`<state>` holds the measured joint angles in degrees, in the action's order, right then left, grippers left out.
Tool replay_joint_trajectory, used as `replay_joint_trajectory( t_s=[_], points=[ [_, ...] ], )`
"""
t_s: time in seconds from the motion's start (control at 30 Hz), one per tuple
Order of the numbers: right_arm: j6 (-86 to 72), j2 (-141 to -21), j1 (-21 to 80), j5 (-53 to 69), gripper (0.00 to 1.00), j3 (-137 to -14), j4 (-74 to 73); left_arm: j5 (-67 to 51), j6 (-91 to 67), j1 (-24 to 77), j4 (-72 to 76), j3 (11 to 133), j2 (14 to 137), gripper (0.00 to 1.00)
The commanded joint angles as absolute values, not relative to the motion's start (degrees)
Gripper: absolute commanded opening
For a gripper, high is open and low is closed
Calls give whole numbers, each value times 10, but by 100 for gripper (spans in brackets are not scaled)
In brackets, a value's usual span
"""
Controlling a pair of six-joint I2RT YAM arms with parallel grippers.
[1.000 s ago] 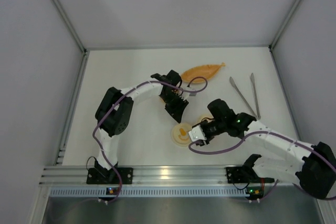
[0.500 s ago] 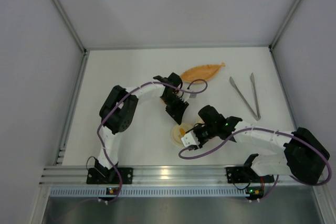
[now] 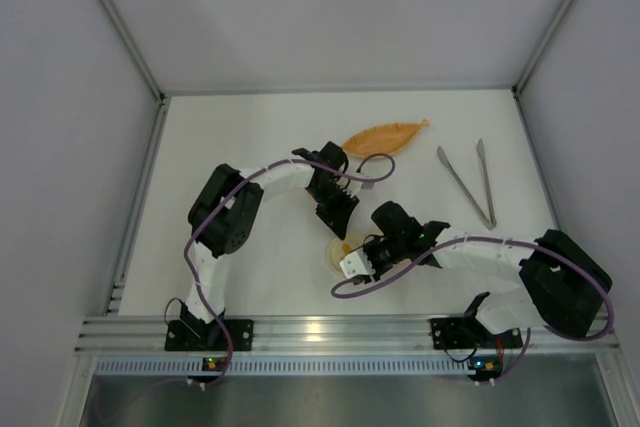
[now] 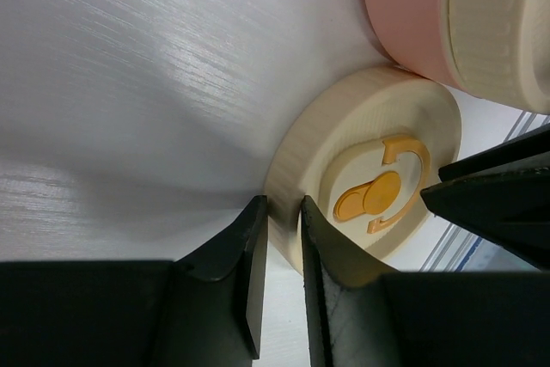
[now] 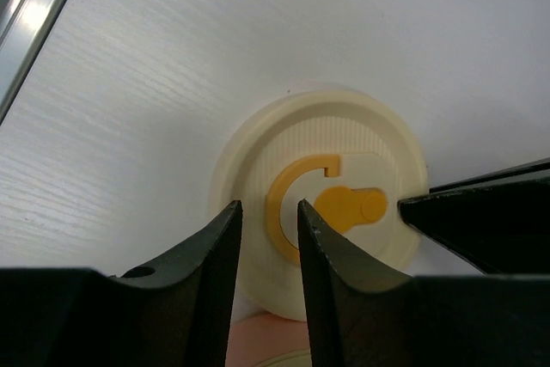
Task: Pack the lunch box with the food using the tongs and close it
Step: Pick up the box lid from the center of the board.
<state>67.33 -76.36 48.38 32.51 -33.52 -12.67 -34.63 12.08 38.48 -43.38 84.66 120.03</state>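
The lunch box's round cream lid [image 3: 337,247] with an orange latch lies near the table's middle, between both grippers. In the left wrist view my left gripper [image 4: 284,208] is shut on the lid's [image 4: 361,139] ribbed rim. My left gripper [image 3: 337,215] sits at the lid's far side. My right gripper [image 5: 269,208] stands open astride the near rim of the lid [image 5: 344,152], one finger outside and one over the orange ring; from above it [image 3: 345,259] covers the near edge. The pink lunch box [image 4: 404,15] stands beside the lid. The silver tongs [image 3: 468,185] lie at the right. The food is out of view.
A long orange leaf-shaped dish [image 3: 385,135] lies behind the left gripper. The pink box [image 5: 258,341] shows low between the right fingers and is hidden under the right arm from above. An aluminium rail [image 3: 300,332] runs along the near edge.
My right gripper has come down and now stands over the lid's near rim. My left gripper has drawn in slightly and narrowed its jaws on the far rim. The lid has barely moved.
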Motion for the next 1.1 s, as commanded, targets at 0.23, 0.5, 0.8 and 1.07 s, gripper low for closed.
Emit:
replay_joint_trajectory(
  t_s=[0.23, 0.5, 0.8, 1.07],
  points=[
    [700, -808, 498, 323, 32, -355, -84, -297, 128, 392, -408, 825, 1207, 22],
    [757, -792, 509, 294, 27, -324, -49, -302, 137, 394, -416, 826, 1208, 18],
    [735, -781, 509, 273, 20, -352, -28, -287, 149, 403, -420, 827, 1211, 14],
    [711, -764, 509, 279, 18, -378, -39, -275, 154, 409, -418, 821, 1210, 13]
  ],
)
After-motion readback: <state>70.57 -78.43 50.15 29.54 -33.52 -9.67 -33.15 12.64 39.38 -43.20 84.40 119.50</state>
